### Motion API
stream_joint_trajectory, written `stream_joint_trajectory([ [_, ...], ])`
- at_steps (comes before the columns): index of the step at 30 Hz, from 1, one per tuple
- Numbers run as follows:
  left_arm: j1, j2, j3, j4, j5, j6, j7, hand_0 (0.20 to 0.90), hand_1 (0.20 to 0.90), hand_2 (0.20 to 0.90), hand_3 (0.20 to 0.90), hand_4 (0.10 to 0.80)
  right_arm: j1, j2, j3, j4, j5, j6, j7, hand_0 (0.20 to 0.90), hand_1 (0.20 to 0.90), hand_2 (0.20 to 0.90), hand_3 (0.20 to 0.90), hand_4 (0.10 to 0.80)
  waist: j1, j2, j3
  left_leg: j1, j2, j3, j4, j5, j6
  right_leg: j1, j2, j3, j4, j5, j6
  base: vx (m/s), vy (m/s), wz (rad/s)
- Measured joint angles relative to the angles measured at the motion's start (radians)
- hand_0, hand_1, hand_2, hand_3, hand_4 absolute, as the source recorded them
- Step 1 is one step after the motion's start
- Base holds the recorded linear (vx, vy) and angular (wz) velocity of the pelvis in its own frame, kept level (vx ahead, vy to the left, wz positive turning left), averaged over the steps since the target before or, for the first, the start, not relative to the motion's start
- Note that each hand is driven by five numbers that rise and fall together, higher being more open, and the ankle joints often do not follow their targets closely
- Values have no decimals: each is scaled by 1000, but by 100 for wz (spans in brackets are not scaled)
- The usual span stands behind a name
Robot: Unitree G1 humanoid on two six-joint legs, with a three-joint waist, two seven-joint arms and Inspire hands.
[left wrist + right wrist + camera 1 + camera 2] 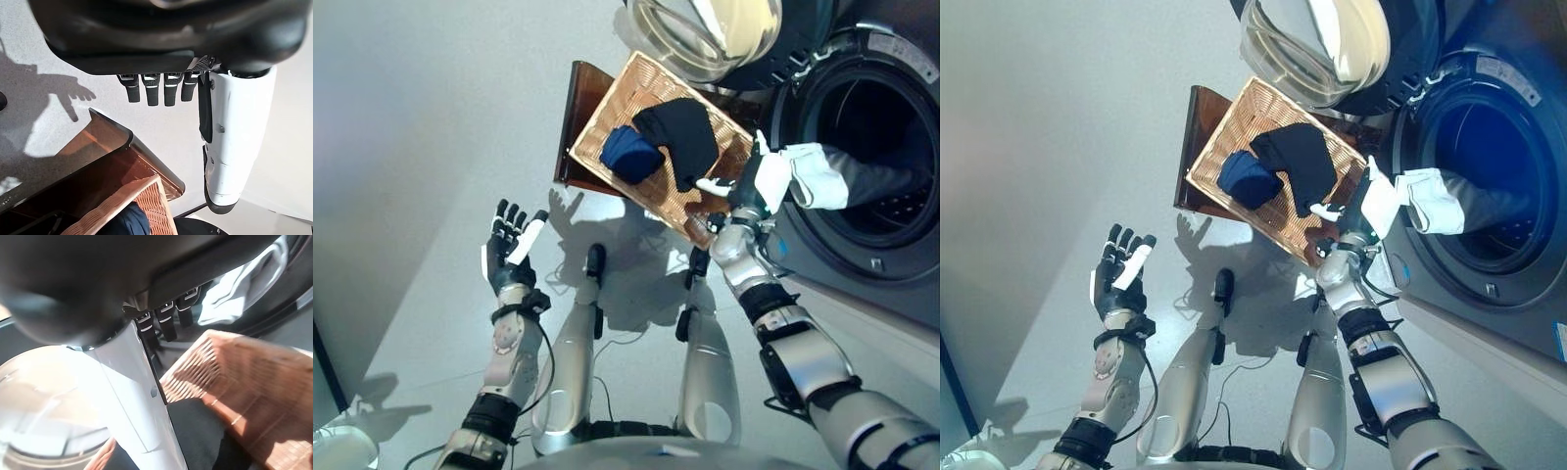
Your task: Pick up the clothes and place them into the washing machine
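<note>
Wicker marks your landmark: the basket [607, 117] on a brown stool [574, 108]. Nearest you, left of the basket, your left hand [509, 245] hangs released and empty. Your right hand [749, 186], released, sits at the basket's right edge. In the basket lie blue clothes [631, 154] and black clothes [680, 137]. Right of it, a white garment [818, 174] drapes from the washer [862, 127] mouth.

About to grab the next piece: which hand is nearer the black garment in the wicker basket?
Right. The right hand is at the basket's edge beside the black garment, by the washing machine opening. The left hand hangs open over the floor, well clear of the wicker basket.
</note>
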Motion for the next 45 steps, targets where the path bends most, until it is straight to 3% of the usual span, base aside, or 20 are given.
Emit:
stream_joint_trajectory([
  [20,-2,-5,-1,-4,1,-1,14,900,900,900,900,800,-135,108,27,129,141,-48,28,900,900,900,900,800,31,1,0,-73,-2,-15,26,-6,1,-52,-4,-15,6,2,-4,-4,8,3],
  [30,1,-5,-1,-21,1,-2,15,900,900,900,900,800,-179,106,27,195,162,-69,26,900,900,900,900,800,48,2,-1,-129,-2,-16,45,-6,0,-108,-4,-14,22,0,-1,-2,3,1],
  [45,20,15,-11,-98,-6,-6,2,900,900,900,900,800,-376,36,28,391,246,-90,1,900,900,900,900,800,73,6,-1,-241,-6,-22,80,-5,0,-212,-9,-16,53,1,-4,-19,15,3],
])
